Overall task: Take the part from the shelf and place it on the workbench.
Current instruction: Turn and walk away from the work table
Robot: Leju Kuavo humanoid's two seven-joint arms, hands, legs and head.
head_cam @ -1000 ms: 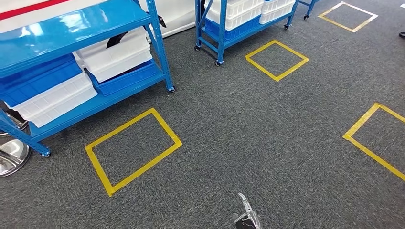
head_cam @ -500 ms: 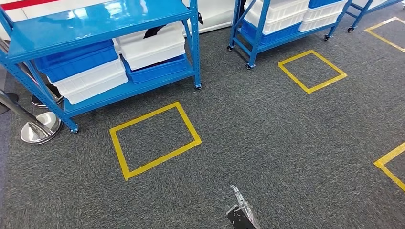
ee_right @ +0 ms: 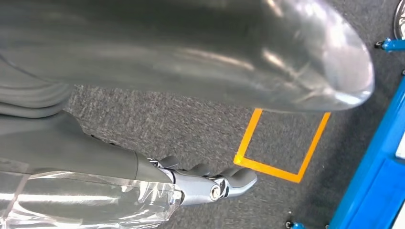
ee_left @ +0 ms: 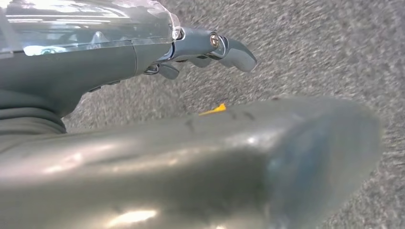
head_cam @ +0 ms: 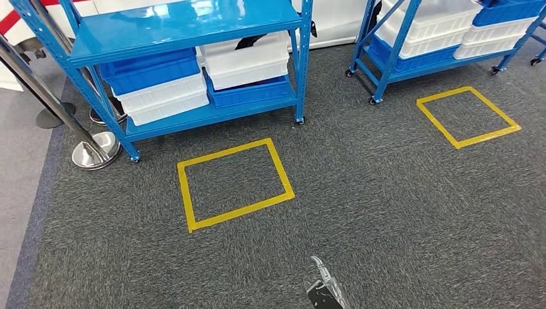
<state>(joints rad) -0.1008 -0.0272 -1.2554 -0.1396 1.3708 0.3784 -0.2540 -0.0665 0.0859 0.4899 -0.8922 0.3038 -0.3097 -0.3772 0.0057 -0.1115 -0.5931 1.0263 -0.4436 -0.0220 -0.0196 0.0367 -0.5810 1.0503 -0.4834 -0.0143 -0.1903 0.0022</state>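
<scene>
Left hand [ee_left: 210, 47] and right hand [ee_right: 210, 183] both hang over the grey carpet [head_cam: 386, 212], fingers loosely apart, holding nothing. Ahead: yellow tape square [head_cam: 235, 183], then blue shelf [head_cam: 187, 26] with white bins [head_cam: 248, 61] and blue bins [head_cam: 151, 67]; can't tell which holds the part. Chrome stanchion base [head_cam: 96, 151] stands left of the shelf; second shelf [head_cam: 444, 38] to the right.

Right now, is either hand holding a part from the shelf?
No. The left hand and right hand both hang over the carpet with nothing in their fingers.
</scene>
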